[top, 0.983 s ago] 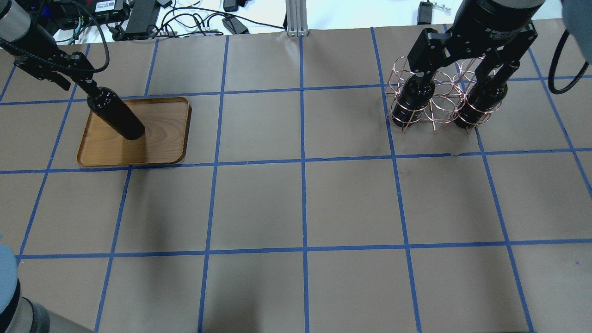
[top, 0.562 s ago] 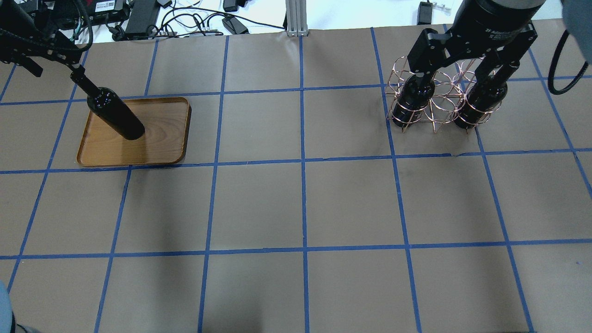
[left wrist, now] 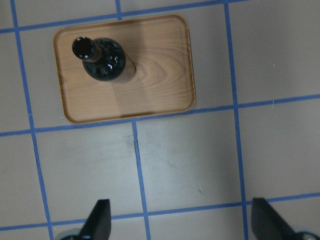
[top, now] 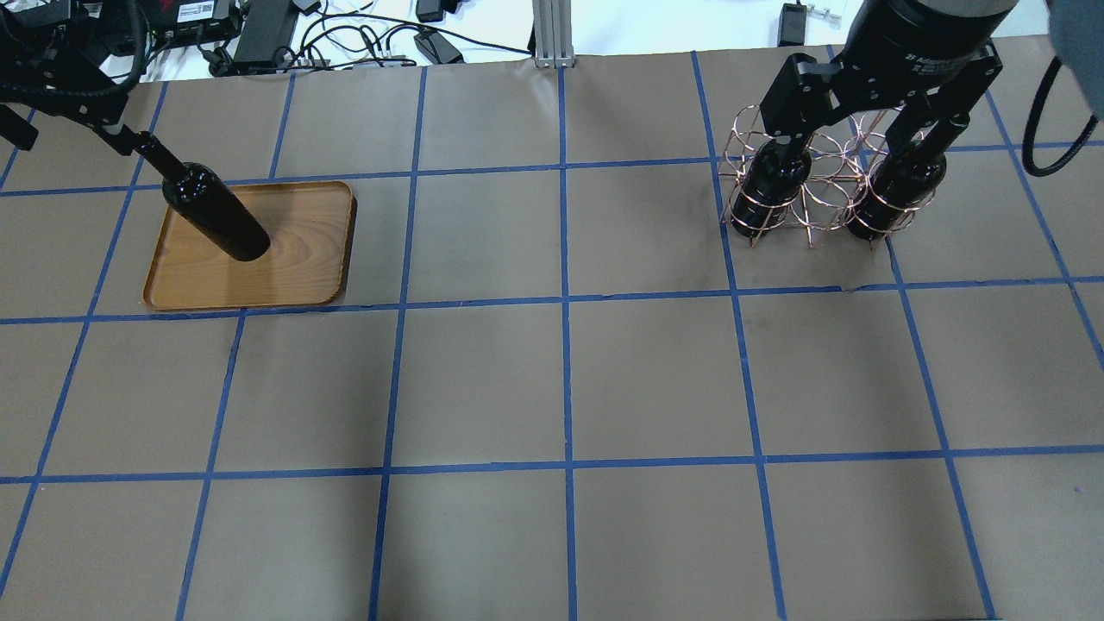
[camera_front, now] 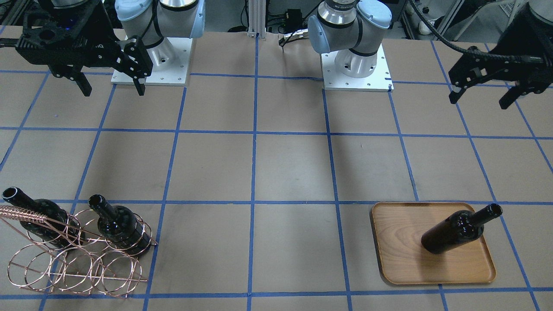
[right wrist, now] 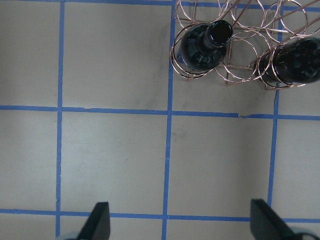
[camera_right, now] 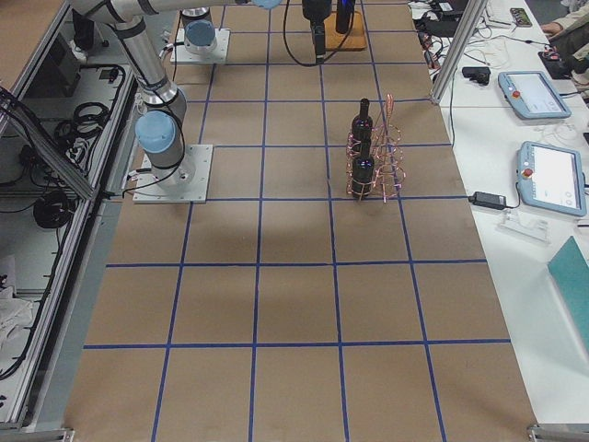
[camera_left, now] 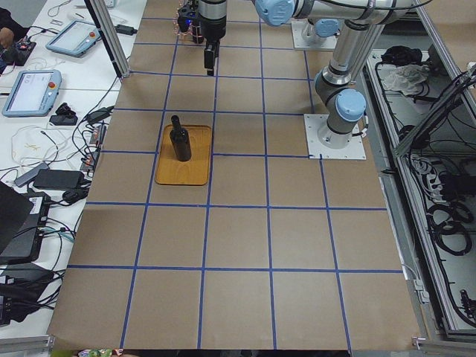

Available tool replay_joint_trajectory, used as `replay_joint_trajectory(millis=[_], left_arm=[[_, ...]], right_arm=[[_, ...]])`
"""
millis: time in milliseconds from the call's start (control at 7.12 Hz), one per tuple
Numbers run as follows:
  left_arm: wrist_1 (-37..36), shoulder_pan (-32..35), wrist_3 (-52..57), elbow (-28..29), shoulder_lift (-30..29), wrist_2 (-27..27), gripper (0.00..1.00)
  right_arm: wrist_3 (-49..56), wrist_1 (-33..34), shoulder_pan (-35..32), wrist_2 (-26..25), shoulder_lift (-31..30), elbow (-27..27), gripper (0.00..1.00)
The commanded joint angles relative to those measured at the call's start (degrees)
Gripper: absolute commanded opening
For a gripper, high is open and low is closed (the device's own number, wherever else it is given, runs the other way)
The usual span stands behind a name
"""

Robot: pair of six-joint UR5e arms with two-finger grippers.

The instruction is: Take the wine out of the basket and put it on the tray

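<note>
Wooden tray (camera_front: 397, 259) holds one wine (camera_front: 453, 233); your left gripper (camera_front: 478, 103) and right gripper (camera_front: 113, 93) gape empty, so next you likely move the left gripper back.

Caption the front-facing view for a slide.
Wine bottle upright on tray, two bottles in basket; left end effector and right end effector open.

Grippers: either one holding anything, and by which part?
Nothing held. Left gripper and right gripper both open, empty; one wine bottle stands free on the tray.
</note>
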State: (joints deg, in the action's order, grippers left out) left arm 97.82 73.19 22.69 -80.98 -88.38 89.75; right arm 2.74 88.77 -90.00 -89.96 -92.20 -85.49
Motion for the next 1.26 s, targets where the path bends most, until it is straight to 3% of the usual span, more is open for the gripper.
replay_joint_trajectory(millis=[0,140,281,421,702,1124], left_arm=[[0.4,4.7,-12.4,-4.6,2.8,-0.2,0.99],[-1.3,10.6,-16.0,-5.9,2.1,0.6,0.92],[-11.1,14.0,-16.6,-10.5,2.0,2.0,0.92],[-14.0,14.2,-16.8,-10.7,1.9,3.4,1.00],[-7.8,14.3,-16.9,-5.7,0.1,5.4,1.00],[-7.6,14.9,-20.7,-5.7,-0.2,4.6,1.00]], right_arm=[[0.1,0.0,0.0,0.0,0.0,-0.4,1.00],[0.1,0.0,0.0,0.0,0.0,-0.4,1.00],[0.1,0.0,0.0,0.0,0.0,-0.4,1.00],[0.1,0.0,0.0,0.0,0.0,-0.4,1.00],[0.1,0.0,0.0,0.0,0.0,-0.4,1.00],[0.2,0.0,0.0,0.0,0.0,-0.4,1.00]])
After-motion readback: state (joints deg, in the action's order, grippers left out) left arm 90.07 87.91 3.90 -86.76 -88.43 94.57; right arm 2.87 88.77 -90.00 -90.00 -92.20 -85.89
